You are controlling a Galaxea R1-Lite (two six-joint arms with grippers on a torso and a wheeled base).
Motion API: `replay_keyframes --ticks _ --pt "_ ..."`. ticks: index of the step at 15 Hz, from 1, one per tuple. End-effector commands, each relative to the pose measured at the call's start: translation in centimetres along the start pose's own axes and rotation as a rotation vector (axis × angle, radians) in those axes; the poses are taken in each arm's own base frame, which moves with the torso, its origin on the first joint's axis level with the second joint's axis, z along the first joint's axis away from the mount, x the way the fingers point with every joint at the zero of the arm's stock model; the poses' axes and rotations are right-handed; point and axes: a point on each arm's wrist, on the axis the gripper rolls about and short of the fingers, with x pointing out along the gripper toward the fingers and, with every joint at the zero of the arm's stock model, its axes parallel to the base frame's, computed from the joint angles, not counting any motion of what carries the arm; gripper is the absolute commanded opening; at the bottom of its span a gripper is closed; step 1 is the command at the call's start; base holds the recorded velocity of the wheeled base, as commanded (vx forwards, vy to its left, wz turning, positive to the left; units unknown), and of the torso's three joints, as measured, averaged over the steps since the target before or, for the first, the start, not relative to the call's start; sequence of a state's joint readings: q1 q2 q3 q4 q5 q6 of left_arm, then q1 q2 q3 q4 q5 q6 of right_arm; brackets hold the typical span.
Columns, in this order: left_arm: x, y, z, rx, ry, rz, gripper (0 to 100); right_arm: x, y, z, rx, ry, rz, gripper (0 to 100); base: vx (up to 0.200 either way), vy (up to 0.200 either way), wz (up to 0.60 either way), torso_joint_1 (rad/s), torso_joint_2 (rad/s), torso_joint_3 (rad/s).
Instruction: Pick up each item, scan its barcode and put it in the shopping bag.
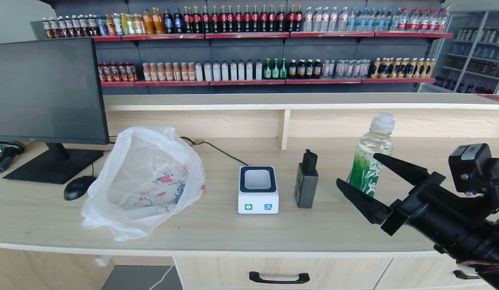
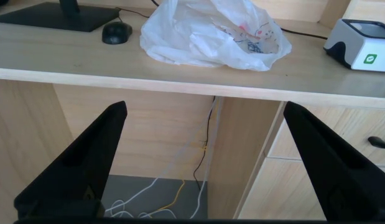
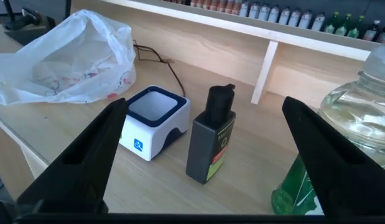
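A pale wood desk ran across the room, with a drawer and its black handle below the front edge. A raised ledge stood along the desk's far side, held up by a thin upright divider. A dark monitor and a black mouse sat at the left. Behind, red-edged shelves of bottles lined a grey wall, beside a glass-fronted cooler. Cables hung beneath the desk.

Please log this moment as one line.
right pincer open, near water bottle | left pincer open, facing counter | dark bottle beside scanner
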State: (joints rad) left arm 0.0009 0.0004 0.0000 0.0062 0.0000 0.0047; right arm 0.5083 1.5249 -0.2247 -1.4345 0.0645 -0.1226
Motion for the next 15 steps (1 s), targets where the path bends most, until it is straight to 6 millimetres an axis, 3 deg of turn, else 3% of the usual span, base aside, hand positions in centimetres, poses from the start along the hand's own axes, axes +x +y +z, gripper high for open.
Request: replay_keyframes --ticks 1,6,10,12,15 --pt "0.0 0.0 0.0 0.0 0.0 -0.001 100 0.7 0.9 -0.7 0.007 0.028 0.043 100 0.0 0.0 0.0 0.0 0.0 0.0" --pt "0.0 0.0 0.0 0.0 0.0 -0.001 100 2.4 2.0 -2.5 0.078 0.096 0.048 100 0.0 0.0 0.0 0.0 0.0 0.0" --pt "0.0 0.0 0.0 0.0 0.0 0.001 100 2.9 4.8 -5.2 0.206 0.226 -0.101 100 0.0 0.0 0.0 0.0 0.0 0.0" --pt "0.0 0.0 0.0 0.0 0.001 0.001 100 6.2 6.4 -5.9 0.255 0.131 -0.228 100 0.0 0.0 0.0 0.0 0.0 0.0" --pt "0.0 0.0 0.0 0.0 0.0 0.001 100 7.6 6.9 -6.9 0.248 0.139 -0.255 100 0.0 0.0 0.0 0.0 0.0 0.0"
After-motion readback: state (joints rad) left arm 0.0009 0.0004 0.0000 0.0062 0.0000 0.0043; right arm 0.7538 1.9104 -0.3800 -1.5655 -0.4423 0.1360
